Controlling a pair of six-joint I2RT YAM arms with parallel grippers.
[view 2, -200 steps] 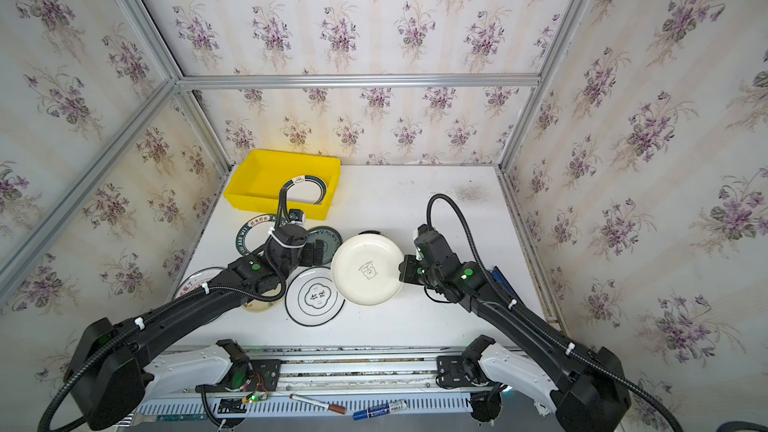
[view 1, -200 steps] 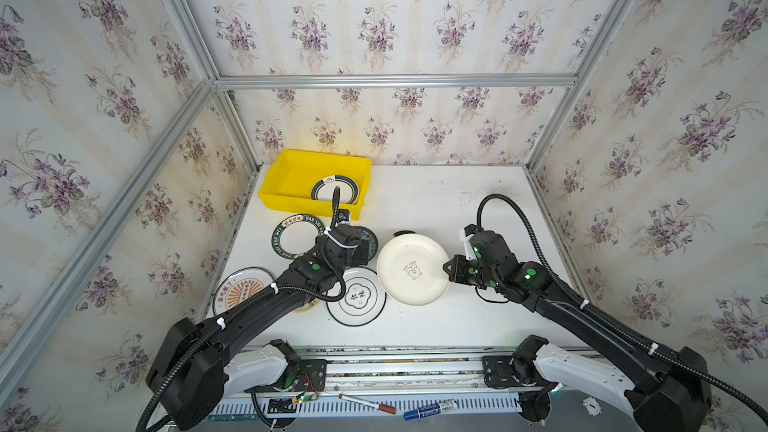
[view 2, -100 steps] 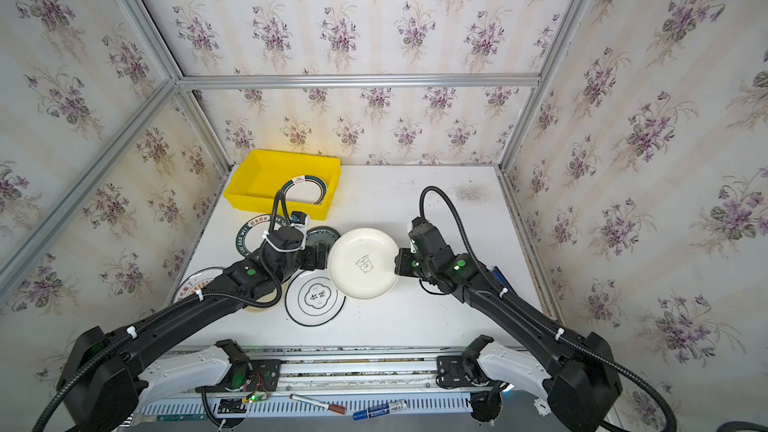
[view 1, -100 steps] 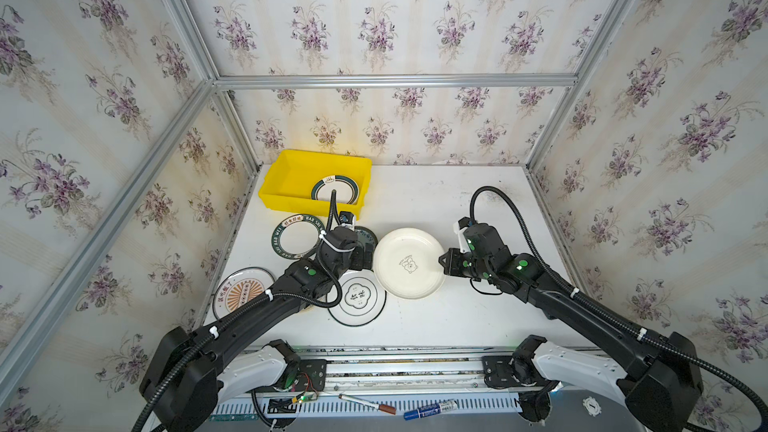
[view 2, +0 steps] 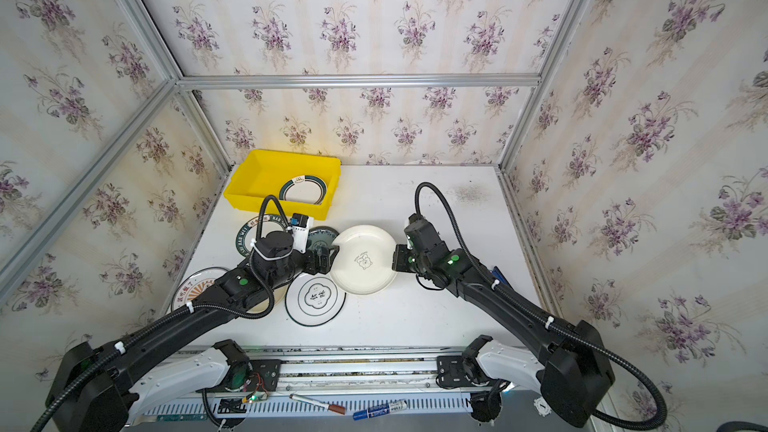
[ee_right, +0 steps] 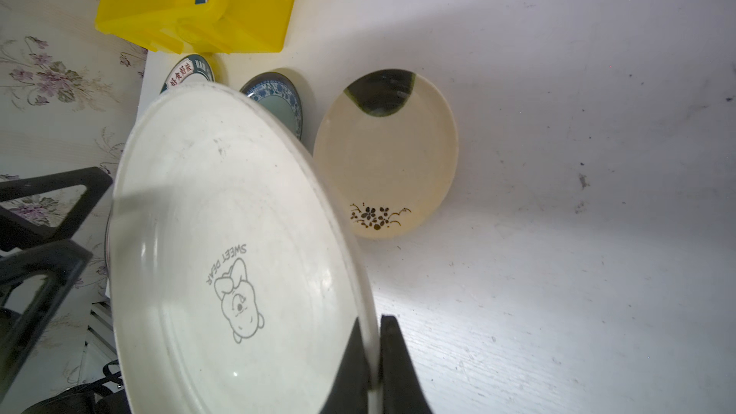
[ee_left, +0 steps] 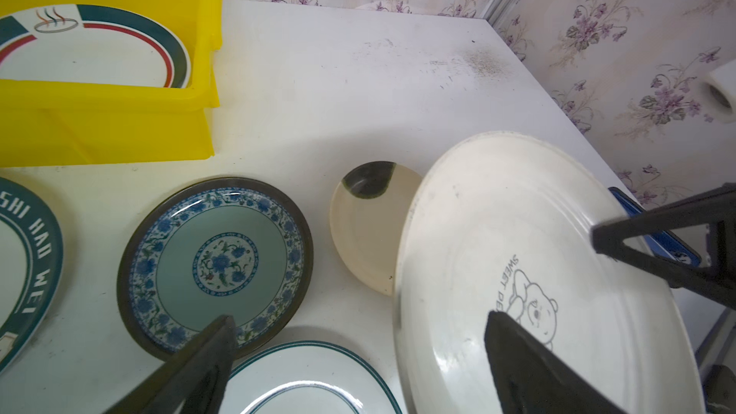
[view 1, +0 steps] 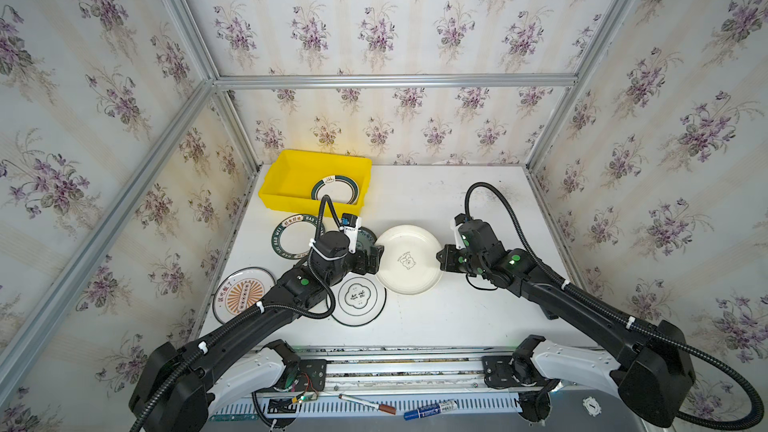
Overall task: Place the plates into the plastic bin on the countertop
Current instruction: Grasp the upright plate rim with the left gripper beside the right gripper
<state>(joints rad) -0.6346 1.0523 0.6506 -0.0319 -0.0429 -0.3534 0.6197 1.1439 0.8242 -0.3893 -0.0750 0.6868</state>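
My right pincer point(ee_right: 374, 356) grips the bear plate point(view 1: 409, 259) by its rim; left pincer point(ee_left: 358, 316) gapes at its far edge. Teal plate point(ee_left: 215, 262) and tan saucer point(ee_right: 386, 161) lie underneath; open tabletop point(ee_right: 557, 232) rightward.

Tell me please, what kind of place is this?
Probably a robot test cell, not a real kitchen: wallpaper panels held in aluminium rails, plus a left arm and a right arm mounted at a white countertop with plates and a bin.

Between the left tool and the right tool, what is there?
The cream bear plate, seen in both top views. The right tool is shut on one rim, and the open left tool stands at the opposite rim.
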